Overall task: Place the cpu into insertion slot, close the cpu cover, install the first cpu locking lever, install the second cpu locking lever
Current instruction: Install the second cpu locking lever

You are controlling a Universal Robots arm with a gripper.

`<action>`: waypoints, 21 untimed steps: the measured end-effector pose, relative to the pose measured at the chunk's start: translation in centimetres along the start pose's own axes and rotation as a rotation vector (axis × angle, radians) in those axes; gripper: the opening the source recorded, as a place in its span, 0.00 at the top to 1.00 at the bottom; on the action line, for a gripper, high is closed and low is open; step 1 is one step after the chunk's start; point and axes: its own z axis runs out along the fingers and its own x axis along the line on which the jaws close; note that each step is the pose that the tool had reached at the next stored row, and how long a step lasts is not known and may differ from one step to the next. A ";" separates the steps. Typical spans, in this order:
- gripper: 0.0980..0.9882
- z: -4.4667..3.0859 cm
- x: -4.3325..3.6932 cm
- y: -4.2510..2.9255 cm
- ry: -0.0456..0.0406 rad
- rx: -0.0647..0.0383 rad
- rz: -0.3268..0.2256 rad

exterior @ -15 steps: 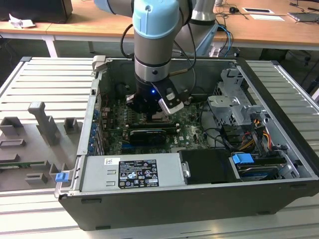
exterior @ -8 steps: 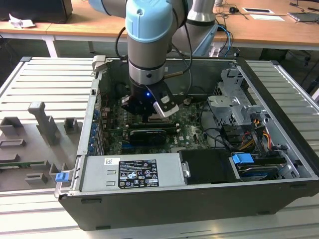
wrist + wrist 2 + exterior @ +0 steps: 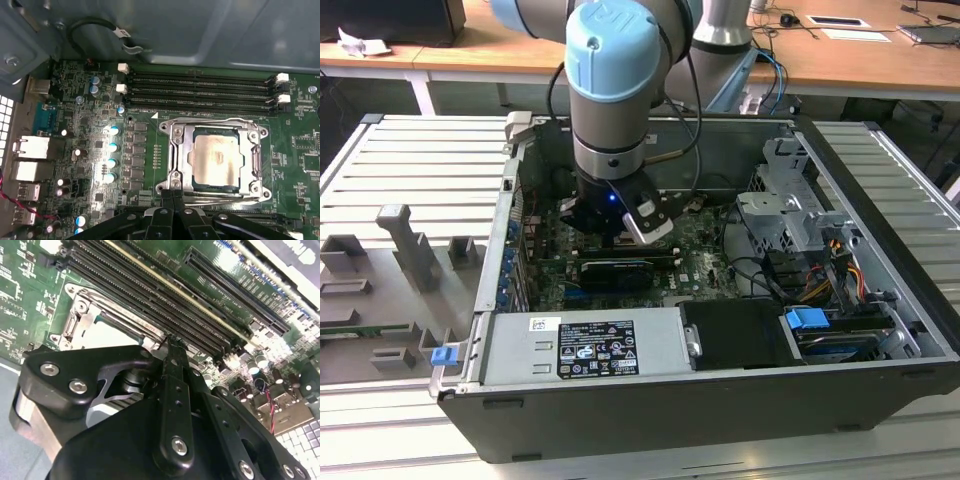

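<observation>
cpu (image 3: 216,159) pale silver, flat, seated in insertion slot (image 3: 176,165) at board centre; cpu cover (image 3: 214,127) silvery frame closed flat around it, memory slots at its 12 o'clock.

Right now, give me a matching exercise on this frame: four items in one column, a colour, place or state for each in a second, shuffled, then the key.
Items
1. cpu
2. cpu cover
3. memory slots
4. gripper

Descriptions
A. long, black, in parallel rows
B. pale metal face, seated in the socket
C. black fingers together at the socket's edge
D. silvery frame lying flat around the chip

Pairs: 1-B, 2-D, 3-A, 4-C
</observation>
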 end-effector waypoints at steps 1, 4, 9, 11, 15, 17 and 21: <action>0.99 0.05 0.06 -0.06 -0.0004 -0.002 0.000; 0.99 0.30 0.30 -0.19 -0.0023 -0.011 0.000; 0.99 1.04 0.48 -0.34 -0.0052 -0.035 0.000; 0.99 1.03 0.81 -0.34 -0.0058 -0.038 0.000; 0.99 0.16 0.91 -0.13 -0.0059 -0.038 -0.001; 0.99 -0.71 0.90 0.07 -0.0060 -0.038 0.000; 0.99 -1.46 0.88 0.23 -0.0060 -0.038 -0.001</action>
